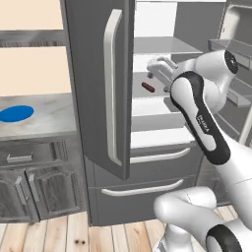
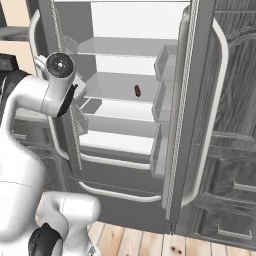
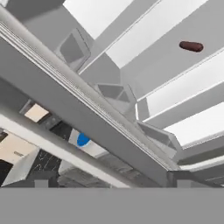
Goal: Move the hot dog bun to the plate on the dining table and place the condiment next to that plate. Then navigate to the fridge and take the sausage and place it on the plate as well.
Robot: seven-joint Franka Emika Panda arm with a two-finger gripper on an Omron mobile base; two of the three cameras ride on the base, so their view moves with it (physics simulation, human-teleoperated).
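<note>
**Reaching into the open fridge for the sausage**

Left base view: my gripper [image 1: 158, 67] hangs at the mouth of the fridge [image 1: 98, 98], both doors swung wide. Its fingers are hard to make out here. The sausage [image 1: 148, 87] lies on a grey, see-through shelf just below and slightly ahead of the hand, not touched.

Right base view: the sausage [image 2: 137, 91] sits alone mid-shelf, further in and to the right of my wrist. A door bin [image 2: 165, 62] stands beyond it.

Hand view: the camera is rolled hard. The sausage [image 3: 191, 46] shows far off toward the upper right, well off my approach line. The finger tips stand wide apart at the bottom edge, nothing between them, so the jaws are open.

I judge I should level the wrist, centre the sausage between the tips, straddle it across its short width, then close.
</note>
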